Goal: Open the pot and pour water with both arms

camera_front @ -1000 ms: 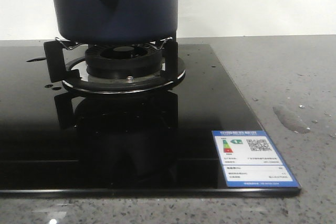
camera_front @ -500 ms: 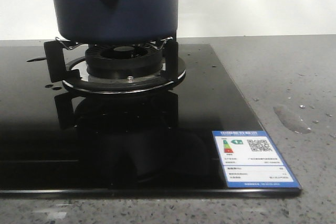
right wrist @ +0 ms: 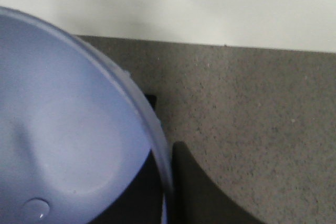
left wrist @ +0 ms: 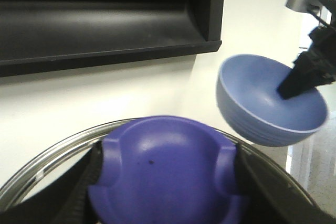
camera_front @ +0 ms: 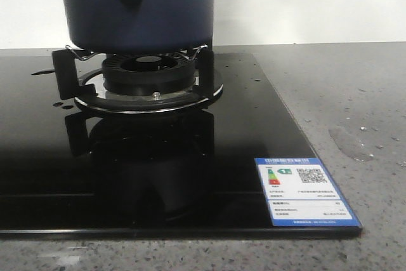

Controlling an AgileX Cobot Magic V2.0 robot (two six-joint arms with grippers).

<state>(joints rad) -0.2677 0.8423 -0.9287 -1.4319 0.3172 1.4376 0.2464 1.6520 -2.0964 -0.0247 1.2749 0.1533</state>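
Observation:
The dark navy pot point(camera_front: 136, 7) stands on the gas burner point(camera_front: 149, 77) in the front view; its top is cut off by the frame and neither arm shows there. My left gripper point(left wrist: 168, 182) is shut on the purple-blue knob point(left wrist: 163, 171) of a steel-rimmed lid point(left wrist: 47, 156), held up before a wall. My right gripper point(right wrist: 168, 182) is shut on the rim of a light blue ribbed bowl point(right wrist: 63, 129); it also shows in the left wrist view point(left wrist: 268, 103), held in the air and tilted. A water droplet point(right wrist: 38, 208) lies inside the bowl.
A black glass hob point(camera_front: 127, 176) with a blue energy label point(camera_front: 306, 190) fills the counter's left. A wet patch point(camera_front: 346, 141) and droplets lie on the grey counter point(camera_front: 355, 93) to the right. A dark range hood point(left wrist: 105, 19) hangs above the lid.

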